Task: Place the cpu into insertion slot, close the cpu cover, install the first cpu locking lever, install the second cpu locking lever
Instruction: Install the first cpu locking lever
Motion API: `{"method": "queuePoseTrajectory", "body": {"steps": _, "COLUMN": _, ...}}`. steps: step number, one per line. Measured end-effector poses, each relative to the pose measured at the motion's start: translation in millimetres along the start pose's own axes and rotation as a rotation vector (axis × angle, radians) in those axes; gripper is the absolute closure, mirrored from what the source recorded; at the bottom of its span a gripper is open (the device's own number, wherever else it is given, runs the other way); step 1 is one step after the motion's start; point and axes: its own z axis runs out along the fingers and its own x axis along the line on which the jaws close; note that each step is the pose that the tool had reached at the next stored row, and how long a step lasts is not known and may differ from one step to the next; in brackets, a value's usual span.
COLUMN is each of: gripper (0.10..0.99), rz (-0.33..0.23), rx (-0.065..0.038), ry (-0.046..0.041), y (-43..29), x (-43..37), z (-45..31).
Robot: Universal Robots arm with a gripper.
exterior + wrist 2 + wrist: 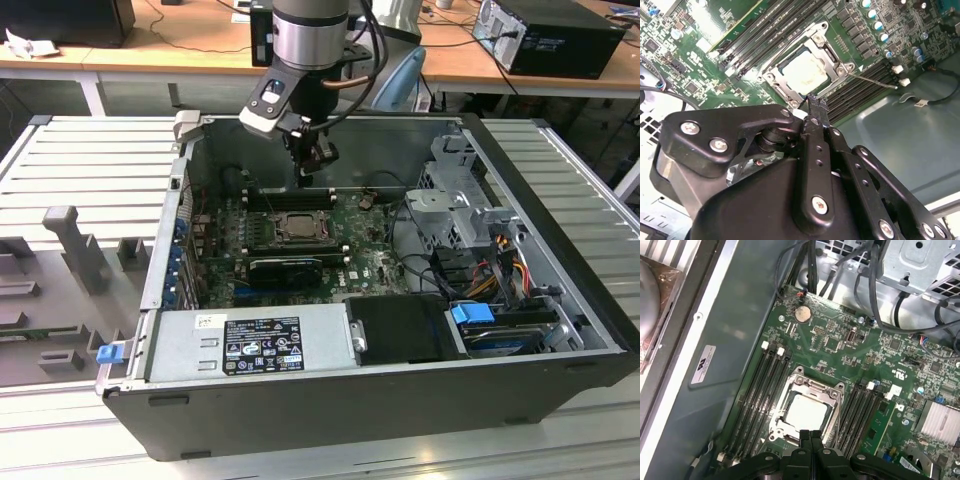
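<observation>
Jaws pressed together, empty — the gripper (811, 437) hangs near the cover (812, 386), the chip (807, 412) showing through its window.

Exterior view: high on the near side of the open computer case (330, 400), facing down and away, far enough to take in the whole case. Both wrist views hang close over the motherboard (840, 350), facing steeply down past the gripper (810, 436). All three share the insertion slot (297, 225) at mid-board.
</observation>
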Motion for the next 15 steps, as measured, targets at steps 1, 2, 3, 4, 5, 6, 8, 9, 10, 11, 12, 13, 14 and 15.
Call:
{"method": "queuePoseTrajectory", "body": {"steps": 1, "gripper": 0.980, "rz": -0.005, "rx": 0.000, "ry": 0.0000, "y": 0.0, "x": 0.0, "z": 0.0}}
{"method": "queuePoseTrajectory", "body": {"steps": 2, "gripper": 0.980, "rz": -0.013, "rx": 0.000, "ry": 0.0001, "y": 0.0, "x": 0.0, "z": 0.0}}
{"method": "queuePoseTrajectory", "body": {"steps": 3, "gripper": 0.980, "rz": -0.019, "rx": 0.001, "ry": 0.0001, "y": 0.0, "x": 0.0, "z": 0.0}}
{"method": "queuePoseTrajectory", "body": {"steps": 4, "gripper": 0.980, "rz": -0.024, "rx": 0.001, "ry": 0.0002, "y": 0.0, "x": 0.0, "z": 0.0}}
{"method": "queuePoseTrajectory", "body": {"steps": 5, "gripper": 0.980, "rz": -0.029, "rx": 0.001, "ry": 0.0002, "y": 0.0, "x": 0.0, "z": 0.0}}
{"method": "queuePoseTrajectory", "body": {"steps": 6, "gripper": 0.980, "rz": -0.038, "rx": 0.001, "ry": 0.0002, "y": 0.0, "x": 0.0, "z": 0.0}}
{"method": "queuePoseTrajectory", "body": {"steps": 8, "gripper": 0.980, "rz": -0.055, "rx": 0.002, "ry": 0.0003, "y": 0.0, "x": 0.0, "z": 0.0}}
{"method": "queuePoseTrajectory", "body": {"steps": 9, "gripper": 0.980, "rz": -0.061, "rx": 0.002, "ry": 0.0003, "y": 0.0, "x": 0.0, "z": 0.0}}
{"method": "queuePoseTrajectory", "body": {"steps": 10, "gripper": 0.980, "rz": -0.068, "rx": 0.002, "ry": 0.0003, "y": 0.0, "x": 0.0, "z": 0.0}}
{"method": "queuePoseTrajectory", "body": {"steps": 11, "gripper": 0.980, "rz": -0.076, "rx": 0.003, "ry": 0.0003, "y": 0.0, "x": 0.0, "z": 0.0}}
{"method": "queuePoseTrajectory", "body": {"steps": 12, "gripper": 0.980, "rz": -0.085, "rx": 0.003, "ry": 0.0002, "y": 0.0, "x": 0.0, "z": 0.0}}
{"method": "queuePoseTrajectory", "body": {"steps": 13, "gripper": 0.980, "rz": -0.091, "rx": 0.003, "ry": 0.0001, "y": 0.0, "x": 0.0, "z": 0.0}}
{"method": "queuePoseTrajectory", "body": {"steps": 14, "gripper": 0.980, "rz": -0.099, "rx": 0.003, "ry": 0.0000, "y": 0.0, "x": 0.0, "z": 0.0}}
{"method": "queuePoseTrajectory", "body": {"steps": 15, "gripper": 0.980, "rz": -0.106, "rx": 0.004, "ry": -0.0002, "y": 0.0, "x": 0.0, "z": 0.0}}
